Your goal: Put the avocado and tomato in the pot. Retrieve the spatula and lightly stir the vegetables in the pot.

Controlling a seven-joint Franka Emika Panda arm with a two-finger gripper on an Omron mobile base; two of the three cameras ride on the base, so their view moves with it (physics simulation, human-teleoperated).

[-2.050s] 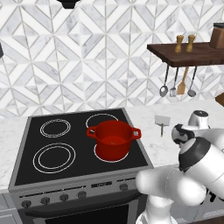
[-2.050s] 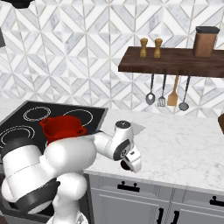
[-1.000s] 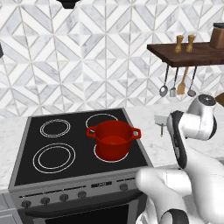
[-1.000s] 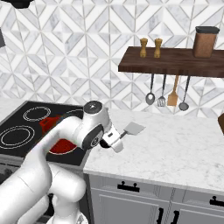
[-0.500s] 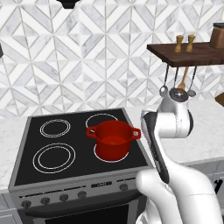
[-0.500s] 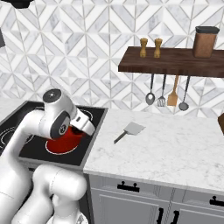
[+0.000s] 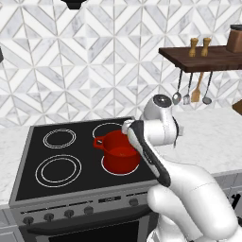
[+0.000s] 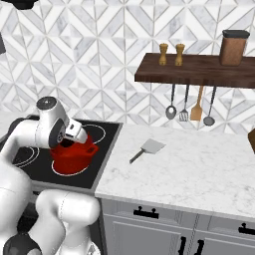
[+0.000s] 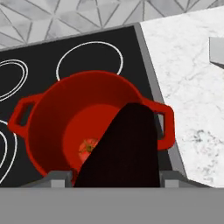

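The red pot (image 9: 65,127) stands on the front right burner, also seen in the left base view (image 7: 120,156) and the right base view (image 8: 73,153). A red tomato (image 9: 89,147) lies on the pot's floor. My gripper (image 9: 114,176) hangs just above the pot's right half, shut on the dark avocado (image 9: 127,144), which hides part of the pot's inside. From the base cameras the hand (image 8: 74,131) sits over the pot's rim. The pale grey spatula (image 8: 146,149) lies on the marble counter to the right of the stove; a corner of its blade (image 9: 217,50) shows at the hand view's right edge.
The black stove top (image 7: 61,160) has three bare burners to the left of and behind the pot. A wooden shelf (image 8: 194,69) on the wall carries two shakers and a canister; a ladle, a wooden spatula and other utensils (image 8: 185,107) hang below it. Marble counter (image 8: 199,174) stretches right.
The arm has swung left from over the counter beside the stove to above the pot. Pot and spatula have stayed in place.
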